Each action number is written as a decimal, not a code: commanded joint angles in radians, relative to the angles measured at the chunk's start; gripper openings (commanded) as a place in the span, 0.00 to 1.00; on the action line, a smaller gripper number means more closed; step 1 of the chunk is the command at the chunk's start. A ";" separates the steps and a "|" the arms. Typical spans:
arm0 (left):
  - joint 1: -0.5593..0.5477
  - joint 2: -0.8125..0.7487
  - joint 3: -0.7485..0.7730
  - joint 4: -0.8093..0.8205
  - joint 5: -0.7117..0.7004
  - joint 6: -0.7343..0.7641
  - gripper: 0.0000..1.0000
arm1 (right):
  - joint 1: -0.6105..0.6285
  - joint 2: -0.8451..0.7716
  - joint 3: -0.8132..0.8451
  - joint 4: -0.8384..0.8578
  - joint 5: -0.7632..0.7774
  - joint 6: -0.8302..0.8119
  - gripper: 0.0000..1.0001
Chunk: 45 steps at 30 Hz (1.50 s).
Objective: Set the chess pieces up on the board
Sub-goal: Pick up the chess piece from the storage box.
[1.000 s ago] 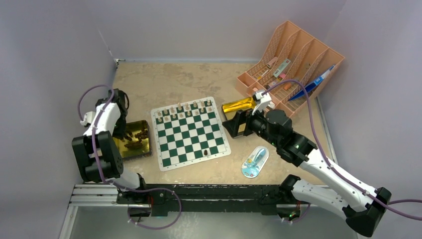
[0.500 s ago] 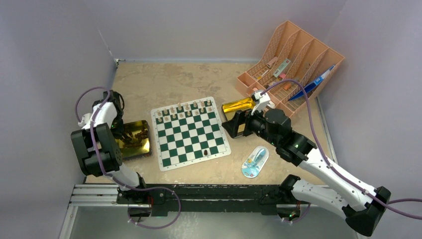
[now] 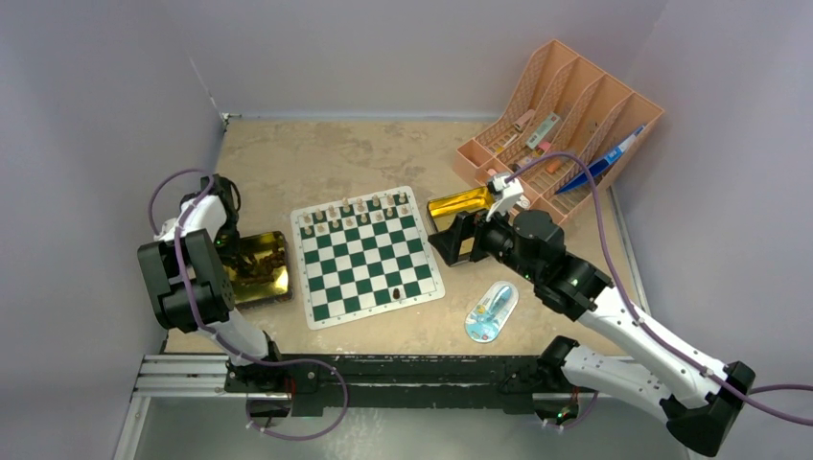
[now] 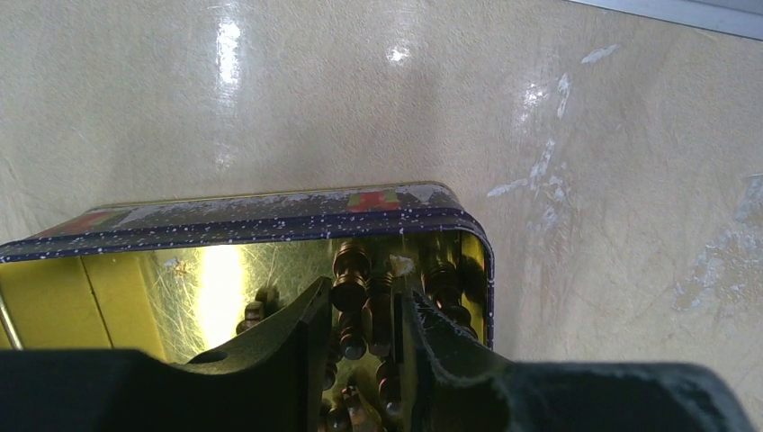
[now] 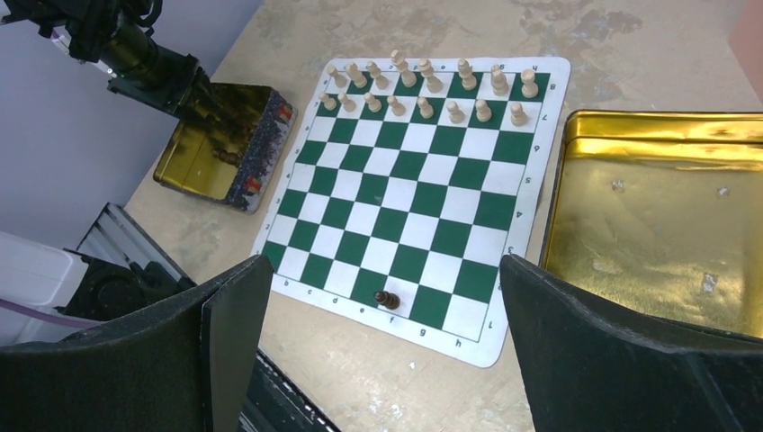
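While the left claw [image 4: 360,292] reached down into the left tin [image 4: 270,216], its fingers [image 4: 301,333] stood narrow on either side of two dark pieces [image 4: 351,279]. These lay among more of their kind on the gold bottom. Whether the fingers pinched anything could not be told. That tin sat on the tabletop [image 3: 316,153] just left of the board [image 5: 405,216]. Its outer wall bore a dark speckled print with red patches and no writing that could be read.

The right claw [image 5: 382,270] hung wide, holding nothing, above the tabletop by the board's right side, with the gold right tin [image 5: 657,216] just beside that edge.

The board lay flat in the middle of the tabletop, green and white checks inside a white border. Along its near border ran small letters, with c, d, e, f, g and h readable from the right wrist. Digits ran up both side borders, too small to read surely. Light pieces [image 5: 423,85] stood upright in the two far rows. One dark piece [image 5: 387,299] stood alone on a white square of the nearest row.

An orange rack [image 3: 566,105] stood at the far right, the labels on its contents too small to read. An oval blue item [image 3: 491,311] lay near the board's near right corner.
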State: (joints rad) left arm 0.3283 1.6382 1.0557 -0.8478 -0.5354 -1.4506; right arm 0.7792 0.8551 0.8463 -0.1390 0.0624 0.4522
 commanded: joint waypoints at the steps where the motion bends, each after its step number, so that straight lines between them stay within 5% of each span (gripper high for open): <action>1: 0.018 0.009 0.009 0.032 0.012 0.022 0.27 | 0.004 -0.022 0.050 0.000 0.020 -0.003 0.99; 19: 0.020 -0.016 0.056 -0.040 0.035 0.096 0.00 | 0.004 -0.033 0.028 0.014 0.020 0.003 0.99; 28: 0.020 0.009 0.151 -0.173 0.051 0.123 0.00 | 0.005 -0.044 0.010 0.011 0.006 0.015 0.99; 40: 0.020 -0.128 0.119 -0.046 0.139 0.304 0.00 | 0.004 -0.083 0.014 -0.017 0.014 0.020 0.99; 45: 0.019 -0.217 0.085 0.011 0.299 0.456 0.00 | 0.005 -0.110 0.001 -0.014 0.022 0.024 0.99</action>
State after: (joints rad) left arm 0.3405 1.5097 1.1629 -0.9024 -0.3710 -1.1439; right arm 0.7792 0.7776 0.8467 -0.1799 0.0788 0.4667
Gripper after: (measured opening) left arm 0.134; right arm 0.986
